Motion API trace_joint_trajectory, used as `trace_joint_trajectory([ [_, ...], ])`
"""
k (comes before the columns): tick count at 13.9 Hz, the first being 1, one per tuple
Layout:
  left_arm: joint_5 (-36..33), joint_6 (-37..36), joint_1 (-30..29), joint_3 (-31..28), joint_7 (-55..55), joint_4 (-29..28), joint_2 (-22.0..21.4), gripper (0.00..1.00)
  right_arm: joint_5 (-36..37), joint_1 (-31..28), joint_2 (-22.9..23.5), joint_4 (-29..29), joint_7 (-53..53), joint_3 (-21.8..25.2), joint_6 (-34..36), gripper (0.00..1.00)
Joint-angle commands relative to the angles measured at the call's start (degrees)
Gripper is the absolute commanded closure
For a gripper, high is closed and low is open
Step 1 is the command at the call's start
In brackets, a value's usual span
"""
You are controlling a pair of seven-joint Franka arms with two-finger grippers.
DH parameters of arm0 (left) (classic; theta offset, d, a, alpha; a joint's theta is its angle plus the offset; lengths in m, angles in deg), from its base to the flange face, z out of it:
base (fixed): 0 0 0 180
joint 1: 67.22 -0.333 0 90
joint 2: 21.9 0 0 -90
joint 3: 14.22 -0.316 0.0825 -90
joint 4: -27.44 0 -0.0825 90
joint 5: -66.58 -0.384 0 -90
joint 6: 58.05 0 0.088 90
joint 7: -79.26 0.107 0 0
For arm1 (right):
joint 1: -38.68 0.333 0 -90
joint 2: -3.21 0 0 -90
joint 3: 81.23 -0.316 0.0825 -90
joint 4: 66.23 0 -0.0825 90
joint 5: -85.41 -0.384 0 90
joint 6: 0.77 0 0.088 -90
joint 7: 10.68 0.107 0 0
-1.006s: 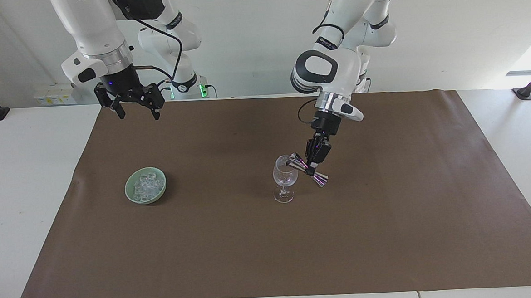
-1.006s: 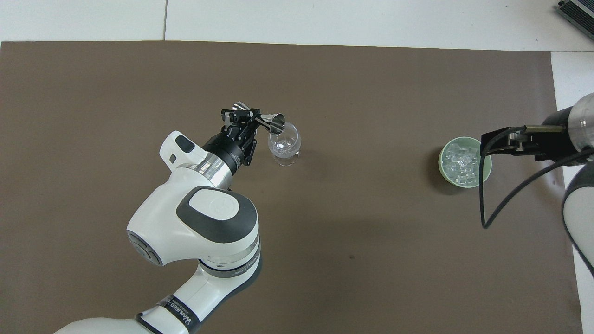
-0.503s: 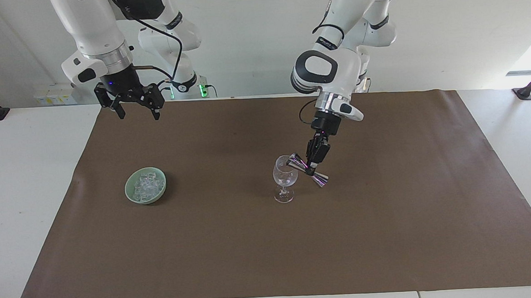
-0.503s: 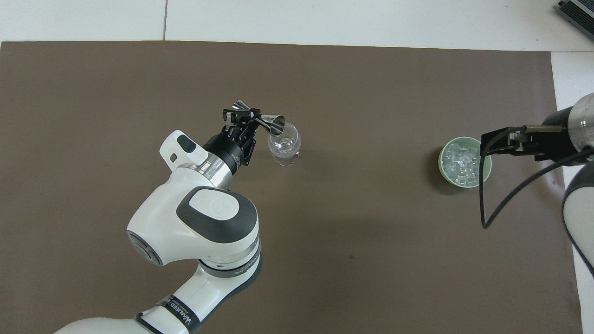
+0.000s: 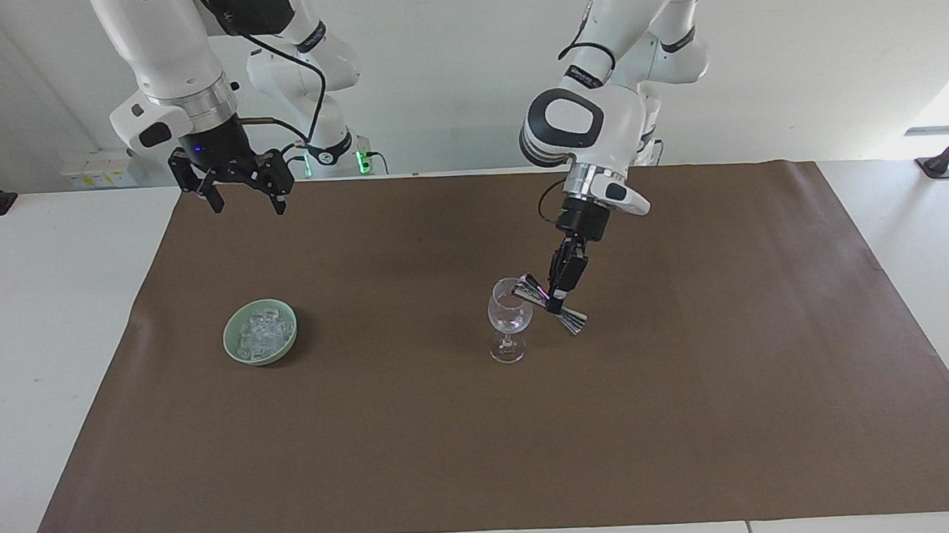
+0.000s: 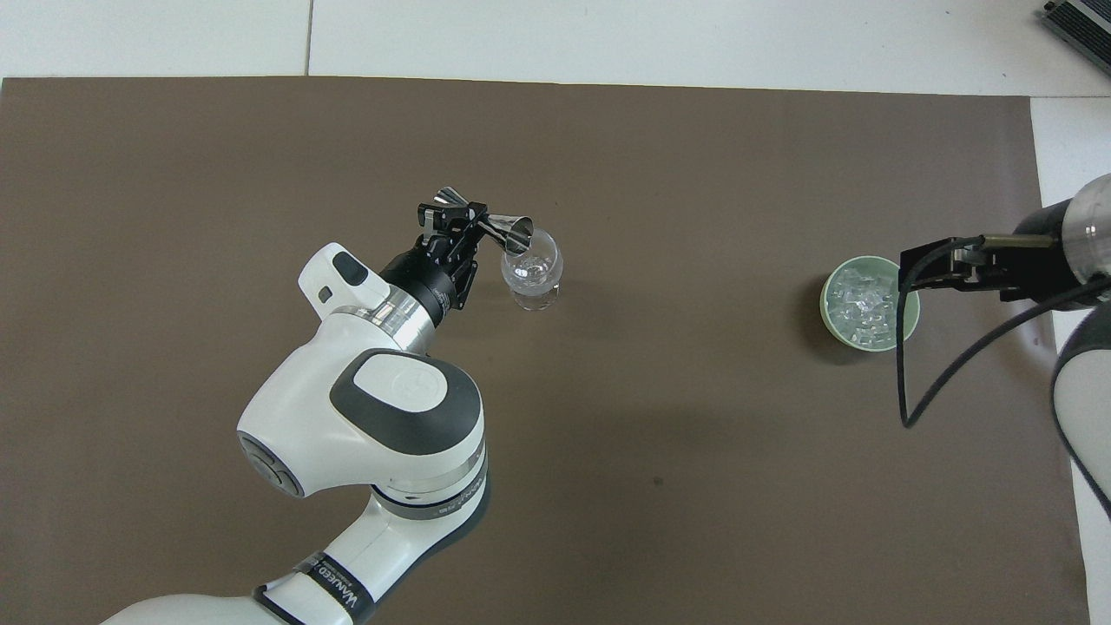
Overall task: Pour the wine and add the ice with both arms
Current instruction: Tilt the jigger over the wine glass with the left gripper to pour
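Since a second ago the left arm's wrist has barely moved, keeping the small double-ended steel jigger tipped much as it was; nothing else on the table has shifted. The left gripper is clamped tight on the jigger's narrow waist, and the cup at one end rests over the rim of the clear stemmed wine glass, which stands on the brown paper mat near the table's middle. Whether any liquid is running into the glass I cannot make out.

The right gripper waits up in the air with its fingers spread wide and nothing in them, near the bowl of ice. The ice, a heap of small clear cubes, sits in the shallow pale green bowl toward the right arm's end of the table, well apart from the glass.

The cubes are probably light, hard and slick, and likely to squirt out of a pinch, so a single cube at the top of the heap, taken across two flat faces, looks best. The glass is fragile and top-heavy on its thin stem; a cube should be released low over its mouth, without nudging the rim
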Motion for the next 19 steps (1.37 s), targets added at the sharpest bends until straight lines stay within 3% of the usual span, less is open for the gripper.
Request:
trace_joint_trajectory([
  [1, -0.5, 1.5, 1.2, -0.6, 2.6, 0.6, -0.3, 1.00, -0.2, -0.2, -0.2, 0.2, -0.6, -0.2, 0.5, 0.00],
  [19, -0.6, 4.3, 2.3, -0.7, 12.2, 1.6, -0.2, 1.00, -0.2, -0.2, -0.1, 0.2, -0.6, -0.2, 0.5, 0.00],
])
